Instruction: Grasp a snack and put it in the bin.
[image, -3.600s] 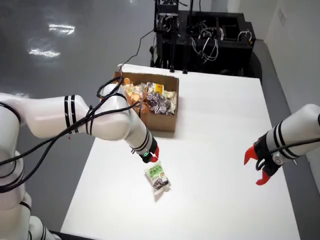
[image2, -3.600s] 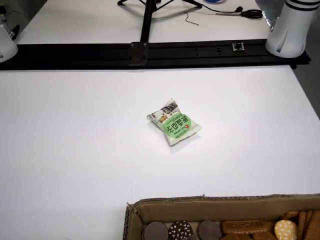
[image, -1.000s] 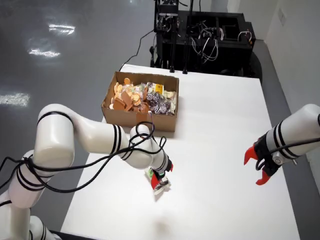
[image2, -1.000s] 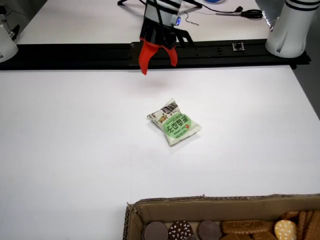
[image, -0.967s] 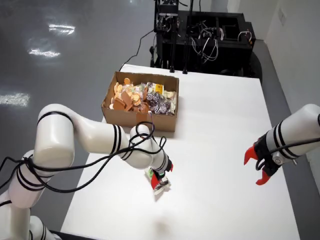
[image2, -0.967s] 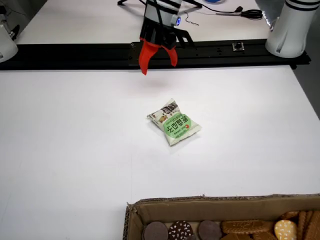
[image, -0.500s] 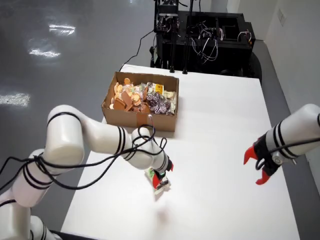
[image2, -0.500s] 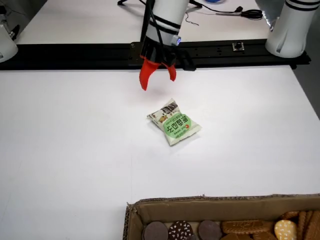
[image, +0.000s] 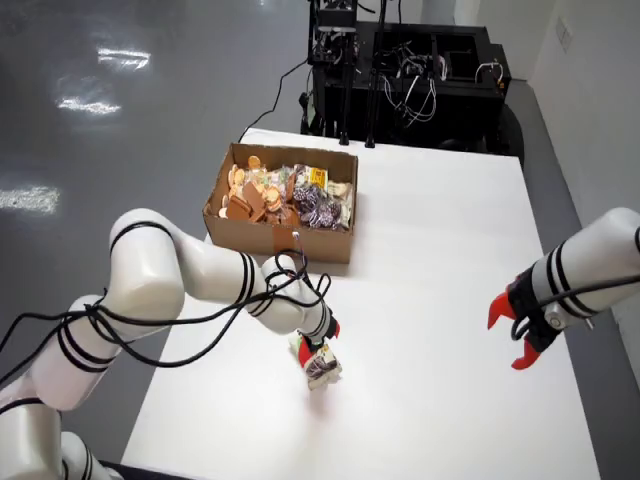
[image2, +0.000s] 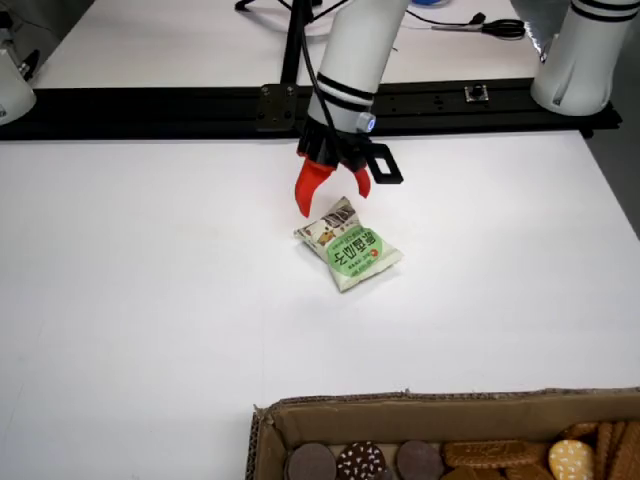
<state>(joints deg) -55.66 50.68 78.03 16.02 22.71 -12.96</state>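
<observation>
A green and white snack packet (image2: 352, 254) lies flat on the white table (image2: 150, 300), small and partly hidden under the wrist in the view from above (image: 322, 370). My gripper (image2: 334, 202) with red fingers (image2: 310, 190) points down at the packet's far end. It is open, one finger on each side of that end. In the view from above my gripper (image: 318, 342) sits right on top of the packet. Whether the fingers touch the wrapper I cannot tell. The cardboard bin (image: 290, 242) full of biscuits and snacks stands farther back on the table; its near rim (image2: 400, 405) shows in the side view.
A second arm with an open red gripper (image: 515, 335) hangs still over the table's right edge in the view from above. A black rail (image2: 150, 105) with the arm bases runs along the far side of the table in the side view. Black equipment (image: 400, 70) stands behind the table.
The arm came from beside the bin down to the packet. Over the last second the elbow swung in and the gripper settled over the packet's end. The second arm stayed still.
</observation>
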